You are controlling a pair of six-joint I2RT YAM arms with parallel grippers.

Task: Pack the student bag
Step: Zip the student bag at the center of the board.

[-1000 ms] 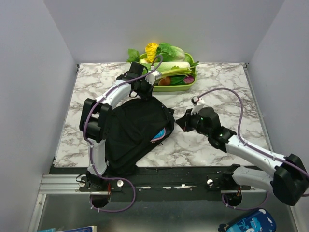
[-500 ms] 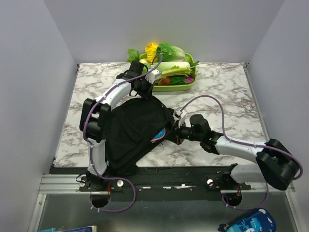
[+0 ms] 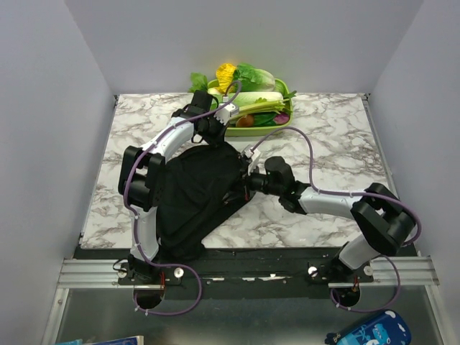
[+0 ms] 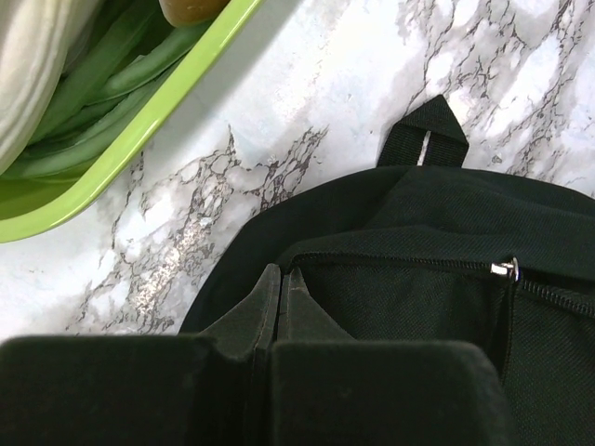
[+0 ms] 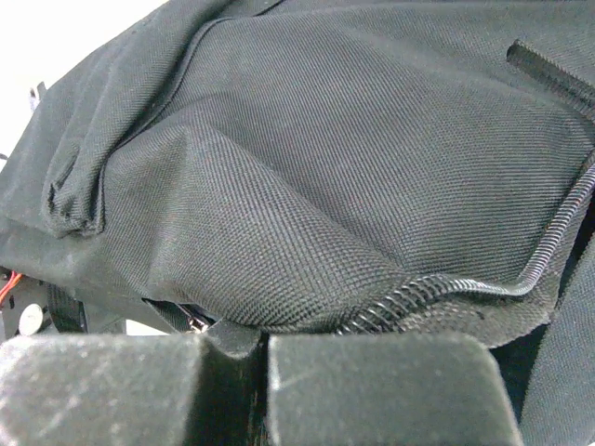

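Note:
The student bag (image 3: 194, 198) is a black fabric backpack lying flat on the left half of the marble table. My left gripper (image 3: 213, 135) is at its far top edge. In the left wrist view the left gripper (image 4: 281, 279) is shut and pinches the bag (image 4: 446, 307) at the end of its zip, near the zip pull (image 4: 505, 269) and the hang loop (image 4: 428, 135). My right gripper (image 3: 249, 181) is shut and pressed against the bag's right edge. In the right wrist view its tips (image 5: 253, 339) lie under a fold of the bag (image 5: 353, 167) beside the zip teeth (image 5: 558, 232).
A green tray (image 3: 289, 91) of vegetables stands at the back of the table, just beyond the left gripper; its rim shows in the left wrist view (image 4: 177, 98). A blue packet (image 3: 366, 332) lies below the table's front edge at the right.
My right arm has swung left across the table and its gripper has reached the bag's right edge. The coloured item seen at the bag's opening no longer shows. The left gripper has stayed put.

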